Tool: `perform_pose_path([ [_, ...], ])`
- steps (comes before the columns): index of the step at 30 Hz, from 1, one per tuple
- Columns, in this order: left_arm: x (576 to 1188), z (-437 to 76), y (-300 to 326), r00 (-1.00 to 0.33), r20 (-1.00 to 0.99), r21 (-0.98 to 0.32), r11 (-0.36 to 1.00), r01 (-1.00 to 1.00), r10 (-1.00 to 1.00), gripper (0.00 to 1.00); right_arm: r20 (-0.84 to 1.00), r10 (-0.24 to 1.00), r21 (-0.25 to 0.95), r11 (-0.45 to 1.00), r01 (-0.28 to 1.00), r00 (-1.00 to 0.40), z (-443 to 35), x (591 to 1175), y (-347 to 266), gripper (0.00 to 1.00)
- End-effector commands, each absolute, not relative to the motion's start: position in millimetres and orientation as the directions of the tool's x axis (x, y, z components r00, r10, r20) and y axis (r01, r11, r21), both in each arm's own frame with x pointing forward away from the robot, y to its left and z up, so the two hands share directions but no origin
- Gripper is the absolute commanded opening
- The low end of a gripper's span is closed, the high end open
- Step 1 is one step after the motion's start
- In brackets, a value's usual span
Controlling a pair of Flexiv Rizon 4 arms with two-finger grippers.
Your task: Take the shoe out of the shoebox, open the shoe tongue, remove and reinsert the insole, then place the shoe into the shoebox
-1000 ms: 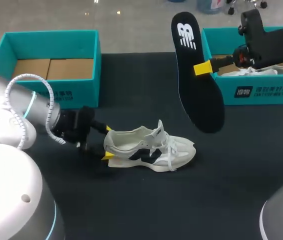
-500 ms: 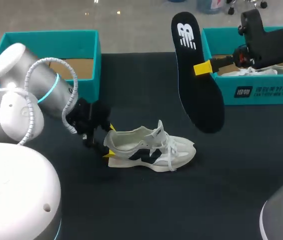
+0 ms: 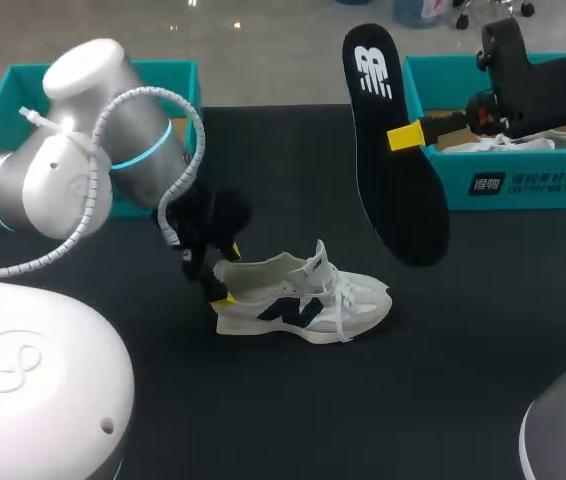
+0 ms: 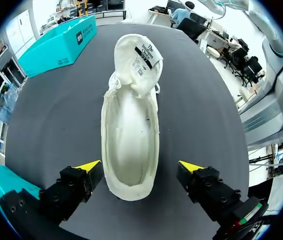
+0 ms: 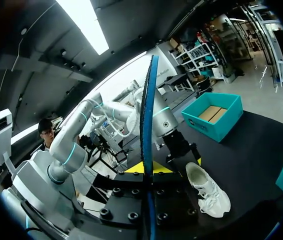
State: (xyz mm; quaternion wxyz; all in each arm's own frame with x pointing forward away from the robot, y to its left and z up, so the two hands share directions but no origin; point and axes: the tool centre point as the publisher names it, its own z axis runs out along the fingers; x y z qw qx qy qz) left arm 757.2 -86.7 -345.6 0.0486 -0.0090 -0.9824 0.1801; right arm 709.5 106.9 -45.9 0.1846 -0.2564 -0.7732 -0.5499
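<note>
Where set down on black table, found white mesh sneaker with dark side panels lying straight ahead of left gripper: heel between its wide-spread fingers, not clamped, toe farthest out. Seen pinched edge-on in right gripper, well apart from shoe: long black foam insole. Judged left arm nearer shoe. Noted tongue label and white insole logo; print left unread.
</note>
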Motion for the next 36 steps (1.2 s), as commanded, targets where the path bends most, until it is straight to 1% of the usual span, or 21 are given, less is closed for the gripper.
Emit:
perform_pose_path([
  [1, 750.7, -334.2, -88.6, -0.998, 0.062, -0.175, 0.984, 0.004, 0.015, 1.0, 0.567, 0.193, 0.755, 0.265, 0.599, -0.8, -47.0, 710.7, 108.1, 0.0],
  [4, 748.9, -331.4, -88.0, -1.0, 0.031, -0.151, 0.988, -0.008, -0.003, 1.0, 0.567, 0.193, 0.755, 0.265, 0.599, -0.8, -47.0, 710.7, 108.1, 0.0],
  [15, 745.8, -327.6, -81.2, -1.0, 0.005, -0.129, 0.992, -0.012, -0.011, 1.0, 0.567, 0.193, 0.755, 0.265, 0.599, -0.8, -47.0, 710.7, 108.1, 0.0],
  [18, 744.5, -328.0, -80.1, -0.999, -0.006, -0.105, 0.993, -0.043, -0.044, 1.0, 0.567, 0.193, 0.755, 0.265, 0.599, -0.8, -47.0, 710.7, 108.1, 0.0],
  [34, 744.5, -328.0, -80.1, -0.999, -0.006, -0.105, 0.993, -0.043, -0.044, 1.0, 0.567, 0.193, 0.755, 0.265, 0.599, -0.8, -47.0, 710.7, 108.1, 0.0],
  [36, 746.2, -324.5, -83.1, -1.0, -0.004, -0.122, 0.992, -0.018, -0.019, 1.0, 0.567, 0.193, 0.755, 0.265, 0.599, -0.8, -47.0, 710.7, 108.1, 0.0],
])
